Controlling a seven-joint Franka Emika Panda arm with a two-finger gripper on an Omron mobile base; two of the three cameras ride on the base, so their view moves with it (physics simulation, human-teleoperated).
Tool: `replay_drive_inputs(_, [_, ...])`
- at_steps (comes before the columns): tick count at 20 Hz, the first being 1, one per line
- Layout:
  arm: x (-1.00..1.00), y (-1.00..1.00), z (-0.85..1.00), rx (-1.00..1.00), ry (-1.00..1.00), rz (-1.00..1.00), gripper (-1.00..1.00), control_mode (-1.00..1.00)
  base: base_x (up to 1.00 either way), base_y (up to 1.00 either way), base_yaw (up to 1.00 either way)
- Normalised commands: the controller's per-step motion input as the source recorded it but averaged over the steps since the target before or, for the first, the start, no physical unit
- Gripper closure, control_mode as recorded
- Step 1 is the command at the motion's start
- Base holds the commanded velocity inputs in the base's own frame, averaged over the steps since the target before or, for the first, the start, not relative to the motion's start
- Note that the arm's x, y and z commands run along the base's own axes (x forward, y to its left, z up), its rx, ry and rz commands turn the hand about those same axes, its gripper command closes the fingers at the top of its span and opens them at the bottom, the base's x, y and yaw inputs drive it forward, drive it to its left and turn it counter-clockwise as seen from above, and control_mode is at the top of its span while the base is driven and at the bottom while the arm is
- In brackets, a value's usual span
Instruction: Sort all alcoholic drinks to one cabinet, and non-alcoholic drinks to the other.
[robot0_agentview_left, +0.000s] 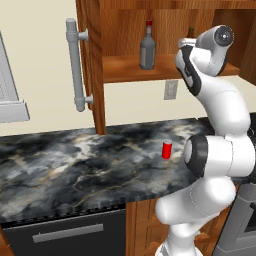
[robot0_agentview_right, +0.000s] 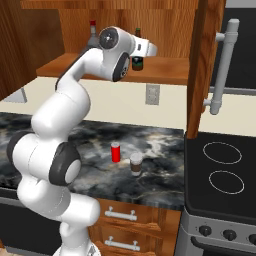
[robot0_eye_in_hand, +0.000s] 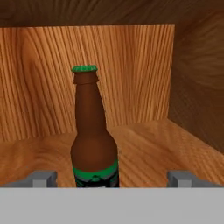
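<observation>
Fingers (robot0_eye_in_hand: 43, 178) spread wide, flanking the beer bottle (robot0_eye_in_hand: 92, 135) without touching; it stands upright mid-shelf (robot0_eye_in_hand: 175, 144), clear of the cabinet walls. Two bottles there, counting the grey bottle (robot0_agentview_left: 147, 46). One red can (robot0_agentview_right: 116, 152) and one cup (robot0_agentview_right: 135, 164) share the tabletop (robot0_agentview_left: 60, 170).

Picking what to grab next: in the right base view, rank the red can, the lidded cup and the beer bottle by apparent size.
1. red can and lidded cup: look about equal.
2. beer bottle: looks largest, but it stands farther back on the cabinet shelf, half hidden by the arm, so unsure.
</observation>
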Motion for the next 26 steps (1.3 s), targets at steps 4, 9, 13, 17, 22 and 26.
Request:
replay_drive_inputs(4, [-0.48, 0.01, 0.01, 0.00, 0.15, 0.00, -1.00, -1.00, 0.00, 0.00, 0.00])
replay_drive_inputs(9, [-0.46, 0.05, 0.00, 0.00, 0.16, 0.00, -1.00, -1.00, 0.00, 0.00, 0.00])
replay_drive_inputs(13, [-0.44, 0.07, -0.01, 0.00, 0.14, 0.00, -1.00, -1.00, 0.00, 0.00, 0.00])
replay_drive_inputs(17, [-0.48, 0.08, -0.09, 0.00, 0.11, 0.00, -1.00, -1.00, 0.00, 0.00, 0.00])
replay_drive_inputs(22, [-0.45, 0.08, -0.21, 0.00, 0.10, 0.00, -1.00, -1.00, 0.00, 0.00, 0.00])
replay_drive_inputs(26, [-0.44, 0.07, -0.26, 0.00, 0.09, 0.00, -1.00, -1.00, 0.00, 0.00, 0.00])
